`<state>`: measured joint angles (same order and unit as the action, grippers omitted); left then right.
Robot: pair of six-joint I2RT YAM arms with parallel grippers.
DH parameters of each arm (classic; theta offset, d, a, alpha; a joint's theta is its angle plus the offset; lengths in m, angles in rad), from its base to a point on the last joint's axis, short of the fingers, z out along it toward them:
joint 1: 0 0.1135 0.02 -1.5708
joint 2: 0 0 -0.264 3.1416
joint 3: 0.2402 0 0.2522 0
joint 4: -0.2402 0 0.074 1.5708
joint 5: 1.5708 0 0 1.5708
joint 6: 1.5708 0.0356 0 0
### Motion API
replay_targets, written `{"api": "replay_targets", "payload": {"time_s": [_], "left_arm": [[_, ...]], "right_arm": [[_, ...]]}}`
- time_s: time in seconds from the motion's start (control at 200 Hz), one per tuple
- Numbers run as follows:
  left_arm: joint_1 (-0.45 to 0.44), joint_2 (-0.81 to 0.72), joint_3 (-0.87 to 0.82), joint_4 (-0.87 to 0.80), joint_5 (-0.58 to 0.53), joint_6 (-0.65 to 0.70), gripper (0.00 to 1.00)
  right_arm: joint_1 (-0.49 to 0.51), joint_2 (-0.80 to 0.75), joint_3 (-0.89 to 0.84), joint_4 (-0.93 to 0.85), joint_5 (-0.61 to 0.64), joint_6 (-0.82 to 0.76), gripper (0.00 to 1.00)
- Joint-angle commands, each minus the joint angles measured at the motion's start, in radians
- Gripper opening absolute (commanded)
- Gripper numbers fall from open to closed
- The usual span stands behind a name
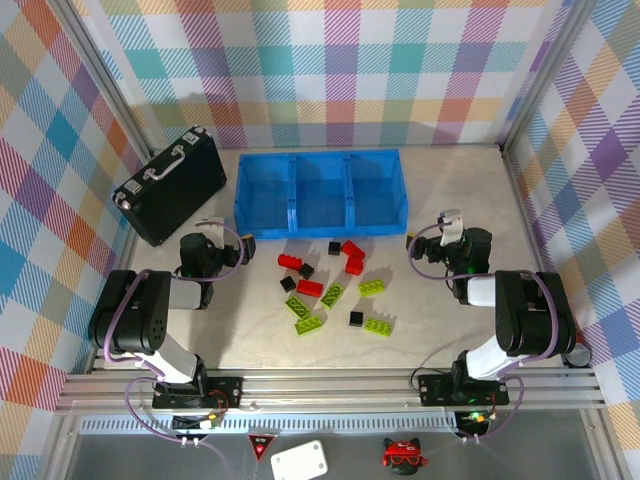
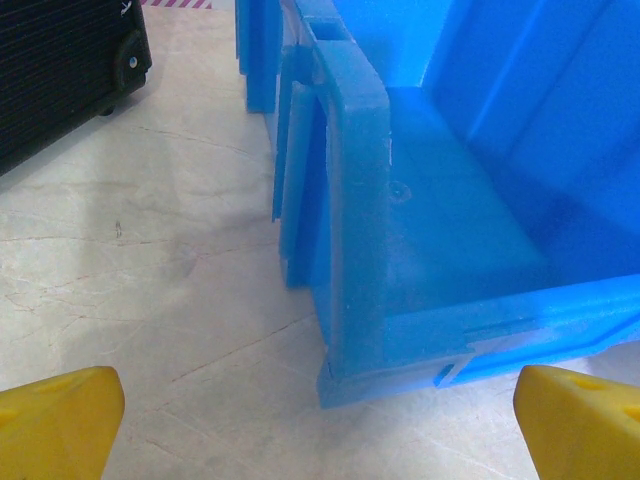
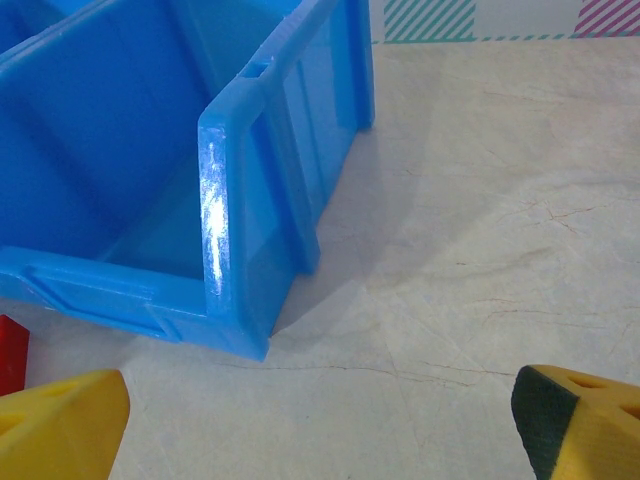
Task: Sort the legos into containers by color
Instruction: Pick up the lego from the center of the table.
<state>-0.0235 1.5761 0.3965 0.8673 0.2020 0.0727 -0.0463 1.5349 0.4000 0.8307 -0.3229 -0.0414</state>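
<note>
Small red, lime-green, black studded plastic bricks (image 1: 310, 288) lie nearer than long bright-blue plastic tray (image 1: 320, 154); likely light, stiff, slick; pinch flat sides; left fingers (image 2: 60, 410), right fingers (image 3: 60, 415) spread, empty.

A: What stands ahead of the left claw (image 2: 320, 425)?
B: The near corner of the blue tray (image 2: 350, 250), just beyond the spread fingers. Bare desk (image 2: 150, 270) runs ahead-left, up to the black briefcase (image 2: 60, 70).
A: And the right claw (image 3: 320, 425)?
B: The tray's other near corner, ahead-left; desk ahead-right lies free. Scattered legos (image 1: 310, 288) crowd the desk between the two claws.
</note>
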Motion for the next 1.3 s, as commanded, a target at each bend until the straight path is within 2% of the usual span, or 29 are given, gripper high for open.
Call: {"api": "replay_targets", "payload": {"time_s": [0.0, 0.77, 0.89, 1.04, 1.295], "left_arm": [[0.01, 0.001, -0.007, 0.033, 0.028, 0.018, 1.0], [0.011, -0.001, -0.011, 0.037, 0.028, 0.017, 1.0], [0.01, -0.019, -0.005, 0.015, -0.005, 0.007, 1.0], [0.007, -0.103, 0.046, -0.154, -0.029, -0.002, 1.0], [-0.035, -0.262, 0.18, -0.534, -0.177, -0.07, 1.0]], "right_arm": [[-0.001, -0.005, -0.01, 0.035, -0.007, -0.008, 0.99], [-0.001, -0.005, -0.012, 0.037, -0.005, -0.009, 0.99], [0.002, -0.028, 0.008, -0.016, 0.06, 0.015, 0.99], [0.001, -0.1, 0.092, -0.25, 0.127, 0.05, 0.99], [0.001, -0.216, 0.199, -0.578, 0.102, 0.107, 0.99]]}}
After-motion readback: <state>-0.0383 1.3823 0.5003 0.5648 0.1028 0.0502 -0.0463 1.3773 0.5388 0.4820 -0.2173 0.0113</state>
